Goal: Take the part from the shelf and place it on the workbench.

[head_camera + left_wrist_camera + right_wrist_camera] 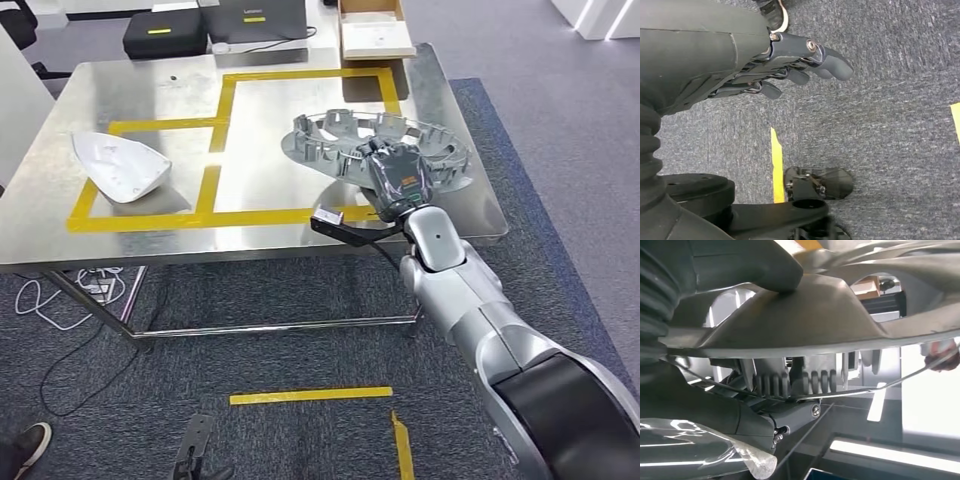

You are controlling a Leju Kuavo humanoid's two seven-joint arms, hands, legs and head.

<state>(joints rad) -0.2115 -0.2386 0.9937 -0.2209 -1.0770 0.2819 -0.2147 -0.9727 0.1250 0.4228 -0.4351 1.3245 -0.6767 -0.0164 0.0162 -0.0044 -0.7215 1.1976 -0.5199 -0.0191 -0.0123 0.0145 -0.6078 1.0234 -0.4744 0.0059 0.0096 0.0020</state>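
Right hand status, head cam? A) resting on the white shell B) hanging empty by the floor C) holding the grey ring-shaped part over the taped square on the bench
C: the right hand grips the grey ring-shaped part over the bench's yellow-taped square; the white shell lies apart.

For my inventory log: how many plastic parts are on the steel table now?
2. A white shell lies on the table's left side; a grey frame is on the right, gripped by the right hand.
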